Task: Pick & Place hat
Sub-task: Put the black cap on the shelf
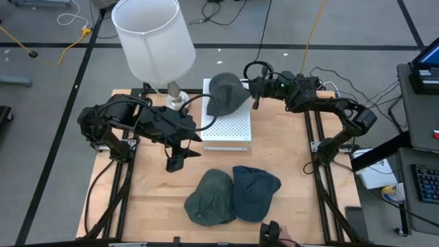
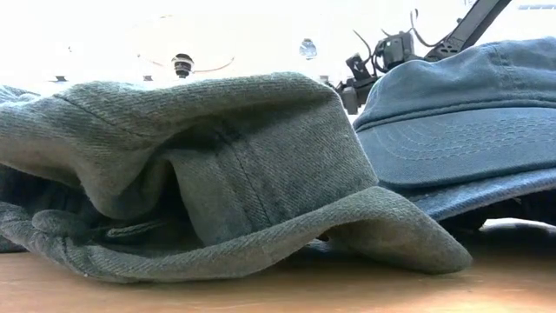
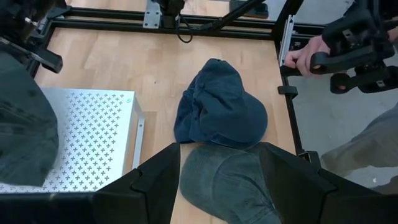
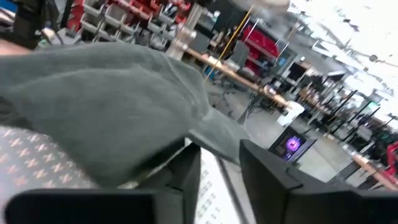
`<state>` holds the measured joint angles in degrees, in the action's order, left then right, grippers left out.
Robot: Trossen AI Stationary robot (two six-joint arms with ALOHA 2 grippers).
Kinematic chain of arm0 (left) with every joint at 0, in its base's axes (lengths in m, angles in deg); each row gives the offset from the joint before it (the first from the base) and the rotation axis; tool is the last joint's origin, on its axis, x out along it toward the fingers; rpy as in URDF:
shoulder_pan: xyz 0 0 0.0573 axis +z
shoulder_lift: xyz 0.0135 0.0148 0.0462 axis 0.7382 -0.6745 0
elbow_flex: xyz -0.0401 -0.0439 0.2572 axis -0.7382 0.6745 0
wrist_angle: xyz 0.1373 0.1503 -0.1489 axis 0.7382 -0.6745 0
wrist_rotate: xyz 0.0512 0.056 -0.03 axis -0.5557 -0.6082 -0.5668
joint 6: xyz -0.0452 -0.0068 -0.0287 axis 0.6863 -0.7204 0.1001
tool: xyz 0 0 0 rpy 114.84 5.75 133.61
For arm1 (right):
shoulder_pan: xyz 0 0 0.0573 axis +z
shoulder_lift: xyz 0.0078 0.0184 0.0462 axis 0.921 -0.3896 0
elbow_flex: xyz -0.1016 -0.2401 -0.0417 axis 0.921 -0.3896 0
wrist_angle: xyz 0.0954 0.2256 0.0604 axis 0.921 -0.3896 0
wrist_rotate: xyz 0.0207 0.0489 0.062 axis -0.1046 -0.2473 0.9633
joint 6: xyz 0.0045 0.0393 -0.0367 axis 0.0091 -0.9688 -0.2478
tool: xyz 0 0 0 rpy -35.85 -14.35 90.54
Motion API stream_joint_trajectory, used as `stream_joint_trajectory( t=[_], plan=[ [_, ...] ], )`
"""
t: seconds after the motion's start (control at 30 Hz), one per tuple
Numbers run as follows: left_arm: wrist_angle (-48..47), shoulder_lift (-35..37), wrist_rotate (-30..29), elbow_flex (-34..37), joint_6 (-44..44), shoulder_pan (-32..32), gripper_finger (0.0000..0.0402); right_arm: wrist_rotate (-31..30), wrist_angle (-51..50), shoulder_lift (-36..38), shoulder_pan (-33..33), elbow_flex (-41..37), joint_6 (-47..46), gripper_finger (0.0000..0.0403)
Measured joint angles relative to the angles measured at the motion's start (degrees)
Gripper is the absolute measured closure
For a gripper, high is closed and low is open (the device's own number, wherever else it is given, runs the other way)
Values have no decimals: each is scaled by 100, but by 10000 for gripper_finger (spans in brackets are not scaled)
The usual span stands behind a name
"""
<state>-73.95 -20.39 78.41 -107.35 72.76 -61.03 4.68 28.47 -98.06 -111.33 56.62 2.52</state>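
Three hats show. A dark grey hat [image 1: 226,92] [image 4: 106,99] is in the air just over a white perforated box [image 1: 230,130]. A green hat [image 1: 211,197] [image 2: 217,174] and a blue hat [image 1: 255,191] [image 2: 469,130] lie side by side on the wooden table near its near edge, the blue one overlapping the green one's edge. My left gripper [image 1: 177,161] [image 3: 219,149] hangs open above the table, left of the box's near end and short of the green hat [image 3: 230,186]. My right gripper [image 1: 255,96] [image 4: 219,155] is open at the grey hat's right edge, just above the box. My right gripper comes level from the table's right at the grey hat's brim edge [image 4: 214,134], which lies just past the fingertips. I cannot tell whether a finger touches it. The hat does not yet rest on the box.
A lamp with a white shade [image 1: 152,38] stands at the box's far left corner. A person's hand [image 3: 305,57] holds a dark device beyond the table's near edge. Bare wood [image 1: 151,199] lies left of the green hat.
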Motion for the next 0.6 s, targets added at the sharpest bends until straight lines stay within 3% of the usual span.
stream_joint_trajectory(
  t=[0.3,0.6],
  plan=[
    [0,0,1,-1,2,0,176,-12,-905,147,10,-2,-130,214],
    [0,0,1,1,2,0,176,-72,-2353,505,-3,-9,240,198]
  ],
)
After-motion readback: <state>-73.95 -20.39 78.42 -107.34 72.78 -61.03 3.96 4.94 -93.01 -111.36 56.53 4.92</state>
